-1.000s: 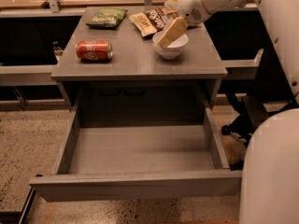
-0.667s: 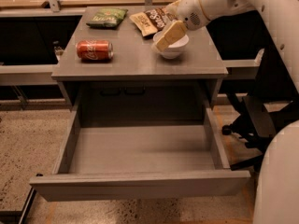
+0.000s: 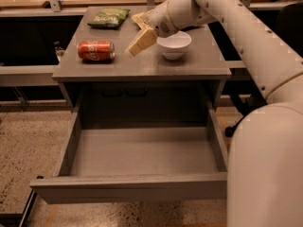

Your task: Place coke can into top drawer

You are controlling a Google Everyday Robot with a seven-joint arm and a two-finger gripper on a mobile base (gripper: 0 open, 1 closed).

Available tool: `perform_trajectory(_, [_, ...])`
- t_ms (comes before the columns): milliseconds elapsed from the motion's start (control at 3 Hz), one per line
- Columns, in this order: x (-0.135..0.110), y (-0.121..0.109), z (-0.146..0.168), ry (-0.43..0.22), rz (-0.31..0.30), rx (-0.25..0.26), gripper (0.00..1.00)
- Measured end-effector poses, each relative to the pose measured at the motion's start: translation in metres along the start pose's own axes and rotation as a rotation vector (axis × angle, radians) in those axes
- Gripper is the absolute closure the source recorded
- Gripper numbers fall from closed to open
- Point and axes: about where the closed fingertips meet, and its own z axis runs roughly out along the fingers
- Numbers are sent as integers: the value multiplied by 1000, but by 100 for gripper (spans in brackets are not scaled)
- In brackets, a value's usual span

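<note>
The red coke can (image 3: pixel 96 50) lies on its side on the left part of the grey table top. The top drawer (image 3: pixel 142 151) is pulled out wide open below the table top, and its inside is bare. My gripper (image 3: pixel 138 44) hangs over the middle of the table top, a short way to the right of the can and just left of the white bowl. It holds nothing that I can see.
A white bowl (image 3: pixel 173 44) stands on the table right of the gripper. A green snack bag (image 3: pixel 108 17) lies at the back left, another snack packet (image 3: pixel 141 19) behind the gripper. My white arm (image 3: pixel 246 27) crosses the right side. Dark shelving stands on both sides.
My gripper has moved left from over the white bowl toward the can, and the bowl now shows in full. The view has not shifted.
</note>
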Motion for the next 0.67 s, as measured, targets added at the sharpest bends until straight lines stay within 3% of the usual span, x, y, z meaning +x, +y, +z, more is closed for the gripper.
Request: perform_trajectory(667, [-35, 13, 101, -56, -45, -142, 0])
